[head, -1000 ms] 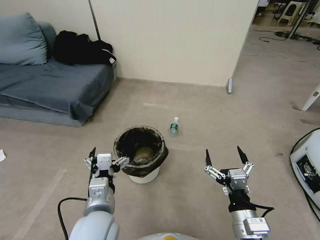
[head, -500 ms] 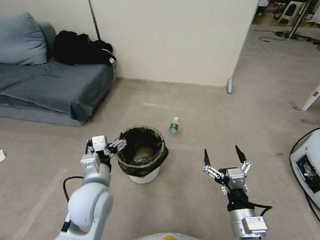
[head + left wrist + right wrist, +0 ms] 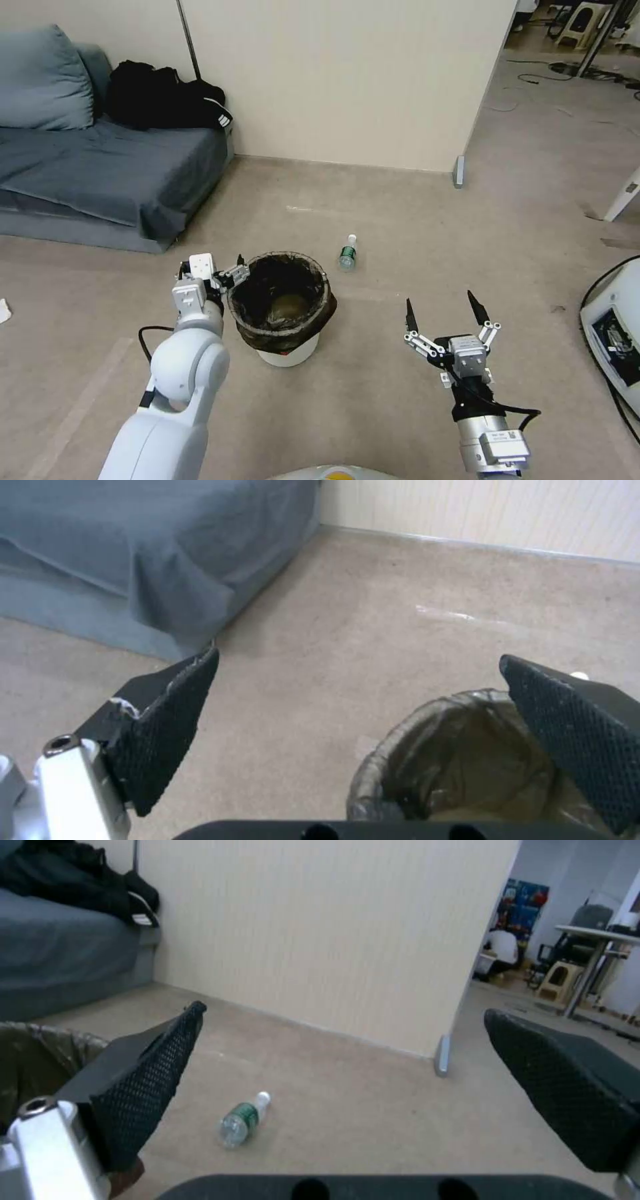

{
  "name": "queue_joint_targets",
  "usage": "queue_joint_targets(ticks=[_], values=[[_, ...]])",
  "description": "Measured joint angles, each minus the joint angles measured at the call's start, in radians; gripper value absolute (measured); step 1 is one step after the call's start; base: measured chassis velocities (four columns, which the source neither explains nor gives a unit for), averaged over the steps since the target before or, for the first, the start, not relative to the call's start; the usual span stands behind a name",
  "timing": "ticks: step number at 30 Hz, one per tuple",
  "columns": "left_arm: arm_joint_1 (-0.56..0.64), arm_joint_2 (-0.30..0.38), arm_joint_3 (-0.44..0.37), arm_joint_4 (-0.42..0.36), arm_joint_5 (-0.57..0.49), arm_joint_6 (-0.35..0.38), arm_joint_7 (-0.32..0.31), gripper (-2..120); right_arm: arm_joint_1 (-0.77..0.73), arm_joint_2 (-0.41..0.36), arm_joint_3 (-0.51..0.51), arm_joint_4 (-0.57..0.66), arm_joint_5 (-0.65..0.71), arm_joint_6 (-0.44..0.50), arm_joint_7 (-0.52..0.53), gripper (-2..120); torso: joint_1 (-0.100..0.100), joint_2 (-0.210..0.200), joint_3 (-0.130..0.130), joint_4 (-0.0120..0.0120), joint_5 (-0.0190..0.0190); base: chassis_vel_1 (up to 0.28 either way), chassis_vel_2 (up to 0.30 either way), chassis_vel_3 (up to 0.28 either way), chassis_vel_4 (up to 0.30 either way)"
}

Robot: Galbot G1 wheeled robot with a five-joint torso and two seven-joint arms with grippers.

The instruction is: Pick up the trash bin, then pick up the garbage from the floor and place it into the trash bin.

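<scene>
A trash bin (image 3: pixel 283 308) stands on the floor at centre. The left gripper (image 3: pixel 210 271), fingers spread open, hovers at the bin's ten o'clock rim; it should straddle the rim squarely before closing. The right gripper (image 3: pixel 445 319) waits open at four o'clock. A bottle (image 3: pixel 347 253) lies at one o'clock, clear of the approach.

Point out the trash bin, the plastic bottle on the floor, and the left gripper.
trash bin (image 3: pixel 291 351): head view, on its white wall below the dark bag.
plastic bottle (image 3: pixel 347 254): head view, on its green label.
left gripper (image 3: pixel 211 275): head view, midway between its open fingertips, at the bin's rim.
</scene>
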Motion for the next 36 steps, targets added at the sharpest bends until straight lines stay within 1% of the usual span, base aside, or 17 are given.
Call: queue_joint_targets(ticks=[6, 14, 16, 17, 19, 20, 22, 25, 33, 36], values=[[-0.032, 0.009, 0.003, 0.039, -0.003, 0.004, -0.005, 100, 0.001, 0.0, 0.0, -0.004, -0.001, -0.005, 0.0, 100, 0.0, 0.0, 0.0, 0.0, 0.0, 0.0, 0.0, 0.0, 0.0], [-0.049, 0.007, 0.002, 0.082, -0.002, 0.049, -0.042, 100, 0.001, 0.0, 0.0, -0.009, -0.001, -0.014, 0.001, 100, 0.0, 0.0, 0.0, 0.0, 0.0, 0.0, 0.0, 0.0, 0.0], [-0.053, 0.006, 0.001, 0.09, -0.008, 0.077, -0.05, 100, 0.001, 0.0, 0.0, -0.009, -0.001, -0.014, 0.002, 100, 0.0, 0.0, 0.0, 0.0, 0.0, 0.0, 0.0, 0.0, 0.0], [-0.053, 0.006, 0.001, 0.09, -0.008, 0.077, -0.05, 100, 0.001, 0.0, 0.0, -0.009, -0.001, -0.014, 0.002, 100, 0.0, 0.0, 0.0, 0.0, 0.0, 0.0, 0.0, 0.0, 0.0], [-0.052, 0.006, -0.001, 0.091, -0.031, 0.134, -0.052, 100, 0.001, 0.0, 0.0, -0.01, -0.001, -0.015, 0.002, 100, 0.0, 0.0, 0.0, -0.0001, 0.0, 0.0, 0.0, 0.0, 0.0], [-0.052, 0.006, -0.001, 0.091, -0.031, 0.134, -0.052, 100, 0.001, 0.0, 0.0, -0.01, -0.001, -0.015, 0.002, 100, 0.0, 0.0, 0.0, -0.0001, 0.0, 0.0, 0.0, 0.0, 0.0], [-0.049, 0.009, -0.003, 0.084, -0.066, 0.157, -0.052, 100, 0.001, 0.0, 0.0, -0.01, -0.001, -0.015, 0.002, 100, 0.0, 0.0, 0.0, 0.0, -0.0001, 0.0, 0.0, 0.0, 0.0], [-0.049, 0.014, -0.005, 0.083, -0.073, 0.16, -0.05, 100, 0.001, 0.0, 0.0, -0.01, -0.001, -0.015, 0.001, 100, 0.0, 0.0, 0.0, 0.0, 0.0002, 0.0, 0.0, 0.0, 0.0], [-0.055, 0.025, -0.002, 0.122, -0.062, 0.161, -0.015, 100, -0.001, 0.0, -0.01, -0.011, -0.01, -0.014, 0.001, 100, 0.0, 0.0, 0.0, 0.0, 0.0, 0.0, 0.0, 0.0, 0.0], [-0.065, 0.018, -0.002, 0.169, -0.067, 0.16, 0.002, 100, -0.002, 0.0, -0.013, -0.012, -0.014, -0.014, 0.0, 100, 0.0, 0.0, 0.0, 0.0, 0.0, 0.0, 0.0, 0.0, 0.0]])
